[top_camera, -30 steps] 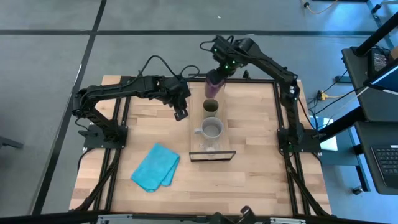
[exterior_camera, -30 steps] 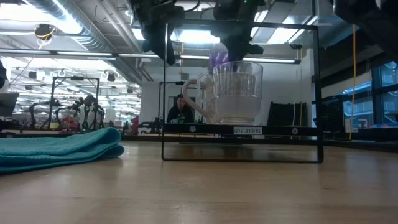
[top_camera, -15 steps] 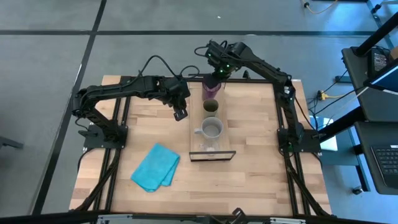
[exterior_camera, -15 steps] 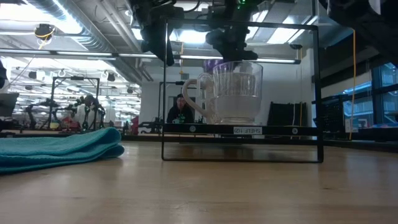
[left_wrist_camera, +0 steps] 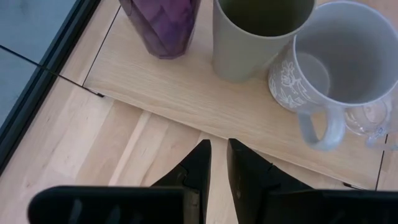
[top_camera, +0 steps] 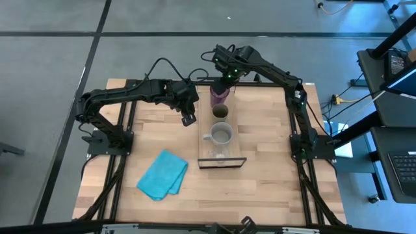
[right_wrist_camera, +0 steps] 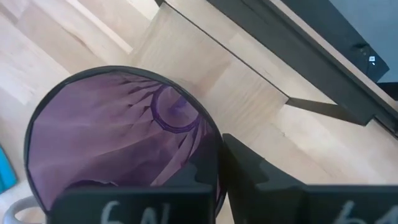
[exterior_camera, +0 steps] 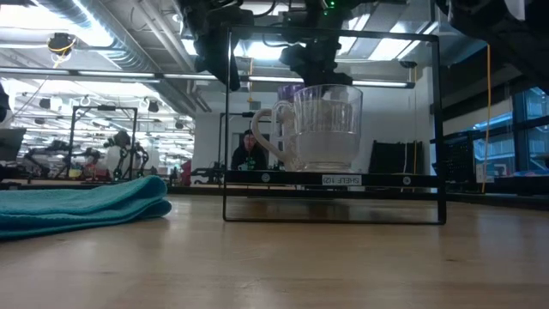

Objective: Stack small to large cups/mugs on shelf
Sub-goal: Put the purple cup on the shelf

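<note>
The light-wood shelf (top_camera: 233, 144) holds a row of vessels: a clear glass (top_camera: 221, 155) at its near end, then a grey handled mug (top_camera: 221, 135), then an olive cup (top_camera: 221, 112). The tall purple tumbler (top_camera: 220, 96) is upright at the far end, with my right gripper (top_camera: 225, 78) shut on it from above. My left gripper (top_camera: 189, 119) is slightly open and empty, over the table just left of the shelf. The left wrist view shows the tumbler (left_wrist_camera: 163, 25), the cup (left_wrist_camera: 255, 37), the mug (left_wrist_camera: 339, 68) and the glass (left_wrist_camera: 373, 118) side by side on the board. My right gripper holds the tumbler's rim (right_wrist_camera: 214, 140) on its far side, with one finger (right_wrist_camera: 200, 174) inside the tumbler and the other (right_wrist_camera: 252, 168) outside. The fingers point down from above. The tumbler is upright, its base at the shelf's far end (left_wrist_camera: 118, 59). I cannot tell whether the base rests on the board.
A folded turquoise cloth (top_camera: 162, 174) lies on the tabletop near the left front. The shelf's thin black metal frame (exterior_camera: 441, 129) rises around the board. Black arm mounts run along both table sides. A person (exterior_camera: 250, 153) sits in the room behind.
My right gripper has gone down and a little toward the table's left and near edges with the purple tumbler, still shut on its rim. The tumbler has come lower over the shelf's far end, behind the olive cup.
</note>
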